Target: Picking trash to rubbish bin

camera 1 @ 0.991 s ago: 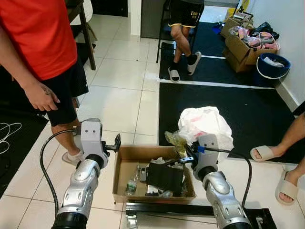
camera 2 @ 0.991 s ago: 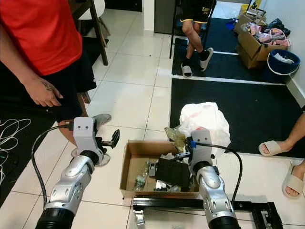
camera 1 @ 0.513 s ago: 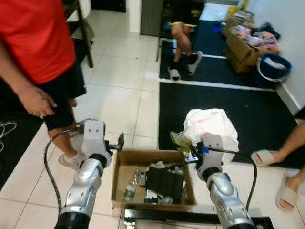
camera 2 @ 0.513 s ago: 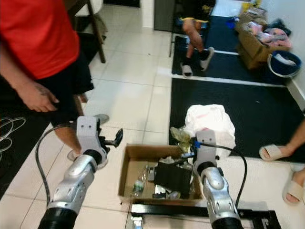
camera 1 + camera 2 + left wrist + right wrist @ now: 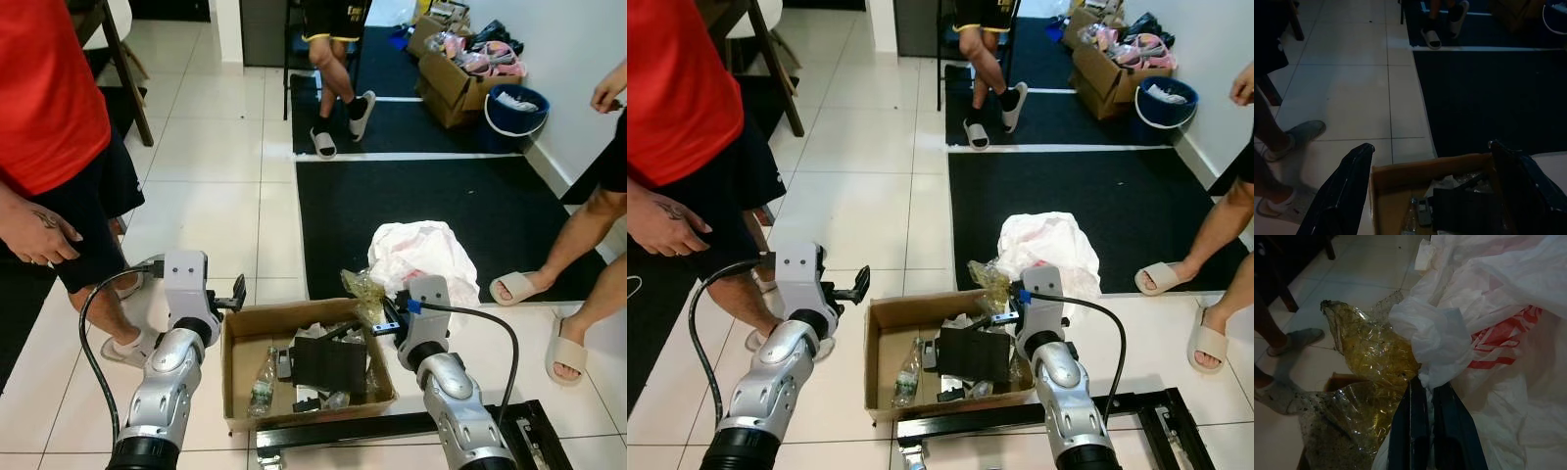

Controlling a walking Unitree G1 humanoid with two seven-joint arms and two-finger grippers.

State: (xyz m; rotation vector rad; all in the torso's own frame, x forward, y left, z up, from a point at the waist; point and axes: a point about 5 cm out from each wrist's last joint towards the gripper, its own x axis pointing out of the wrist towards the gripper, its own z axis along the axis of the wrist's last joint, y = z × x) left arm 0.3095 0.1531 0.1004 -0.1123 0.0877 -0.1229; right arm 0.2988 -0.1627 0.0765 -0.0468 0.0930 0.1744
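A crumpled yellowish clear plastic wrapper (image 5: 361, 291) hangs over the far right corner of an open cardboard box (image 5: 238, 338) on the floor. My right gripper (image 5: 380, 324) is shut on a white plastic bag, and its fingers (image 5: 1420, 428) pinch together at the bag's twisted neck in the right wrist view. The white plastic bag (image 5: 421, 253) with red print lies just behind, on the black mat. My left gripper (image 5: 238, 293) hovers open by the box's far left corner, its fingers (image 5: 1344, 188) spread wide. The box holds a black object (image 5: 326, 362), a plastic bottle (image 5: 262, 380) and scraps.
A person in a red shirt (image 5: 44, 108) stands close on my left. Another person's sandalled feet (image 5: 519, 287) are on my right, and a third sits further back (image 5: 336, 98). A black metal frame (image 5: 392, 429) lies in front of the box. Cardboard boxes and a blue bucket (image 5: 516, 108) line the far right wall.
The whole view has shifted because the camera moved. Both grippers keep their pose by the box, and the white plastic bag stays in the right one. The person on the right stands differently.
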